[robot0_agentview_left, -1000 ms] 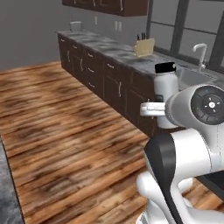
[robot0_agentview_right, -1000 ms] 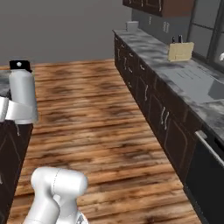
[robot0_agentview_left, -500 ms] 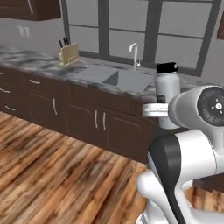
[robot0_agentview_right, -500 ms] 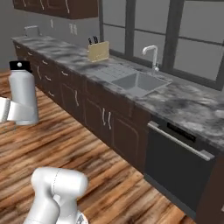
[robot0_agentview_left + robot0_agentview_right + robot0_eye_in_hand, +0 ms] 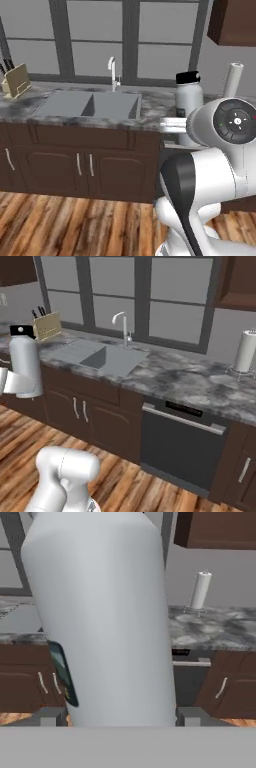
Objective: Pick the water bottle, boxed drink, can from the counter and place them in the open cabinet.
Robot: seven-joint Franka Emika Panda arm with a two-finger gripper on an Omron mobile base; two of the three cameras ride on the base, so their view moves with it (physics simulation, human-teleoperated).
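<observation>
Water bottle [image 5: 100, 612] is clamped upright in my gripper [image 5: 115, 717], jaws spread wide around its body, carried in the air so nothing tips. Wall cabinet [image 5: 220, 529] sits at 2 o'clock, above the counter [image 5: 220, 632].

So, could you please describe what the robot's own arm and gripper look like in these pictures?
The arm is glossy white, built of rounded, tube-like links, with a dark grey-black band curving over one joint. A round dark end cap on the upper joint carries small coloured dots. No loose cables show. The gripper has two small blocky light grey finger tips.
</observation>
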